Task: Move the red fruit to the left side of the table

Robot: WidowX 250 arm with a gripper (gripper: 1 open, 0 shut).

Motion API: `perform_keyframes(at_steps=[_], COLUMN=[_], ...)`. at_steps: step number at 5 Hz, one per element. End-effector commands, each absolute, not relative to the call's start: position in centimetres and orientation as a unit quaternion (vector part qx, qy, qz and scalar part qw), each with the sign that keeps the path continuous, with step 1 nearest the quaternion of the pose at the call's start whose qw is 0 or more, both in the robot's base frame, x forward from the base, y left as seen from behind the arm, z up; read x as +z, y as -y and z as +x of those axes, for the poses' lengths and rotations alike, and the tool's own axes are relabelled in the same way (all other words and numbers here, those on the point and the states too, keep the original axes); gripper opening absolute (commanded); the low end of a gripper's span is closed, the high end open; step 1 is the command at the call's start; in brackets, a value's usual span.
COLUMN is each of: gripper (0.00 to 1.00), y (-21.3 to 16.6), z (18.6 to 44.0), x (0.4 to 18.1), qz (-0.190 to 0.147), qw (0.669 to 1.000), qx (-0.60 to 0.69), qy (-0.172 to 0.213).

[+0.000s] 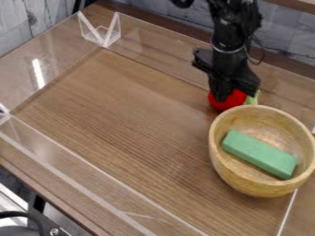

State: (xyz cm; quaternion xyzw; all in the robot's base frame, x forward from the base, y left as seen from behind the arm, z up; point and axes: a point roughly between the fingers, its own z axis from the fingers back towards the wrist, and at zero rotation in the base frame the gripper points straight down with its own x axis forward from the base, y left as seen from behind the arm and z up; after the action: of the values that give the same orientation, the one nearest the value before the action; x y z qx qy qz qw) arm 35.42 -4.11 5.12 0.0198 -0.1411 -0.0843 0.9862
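We see the black robot gripper [227,89] pointing steeply down at the right rear part of the brown wood-grain table [117,120], its jaws drawn together over the small bright red round toy fruit [227,98], which is not between them. Only the lower half of the fruit shows beneath the black fingers [216,85]; it rests on the wood. A light green leafy bit [252,97] sticks out to the right of the fruit, beside the gripper. Just in front of the fruit, towards us and slightly right, stands a tan round bowl [234,157], its far rim close to the fruit but not clearly touching it. Inside the bowl lies a green rectangular block [259,154], set at a slant across the bottom. The fruit is thus on the right side of the table, well apart from the left side, where the wood is bordered by low clear acrylic walls [50,55]. Behind the arm runs a pale grey brick-patterned backdrop [285,32].
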Motion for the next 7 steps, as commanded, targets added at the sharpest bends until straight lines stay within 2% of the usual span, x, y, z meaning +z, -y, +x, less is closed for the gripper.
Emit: perform_keyframes(at_steps=[1, 2, 7], gripper=[1.00, 1.00, 1.00], y=[4.1, 4.0, 3.8], z=[35.9, 35.9, 36.1], x=[5.6, 5.1, 7.0], qz=[0.018, 0.015, -0.010], qw=[0.983, 0.984, 0.982], qx=[-0.095, -0.097, -0.089], qy=[0.154, 0.150, 0.163])
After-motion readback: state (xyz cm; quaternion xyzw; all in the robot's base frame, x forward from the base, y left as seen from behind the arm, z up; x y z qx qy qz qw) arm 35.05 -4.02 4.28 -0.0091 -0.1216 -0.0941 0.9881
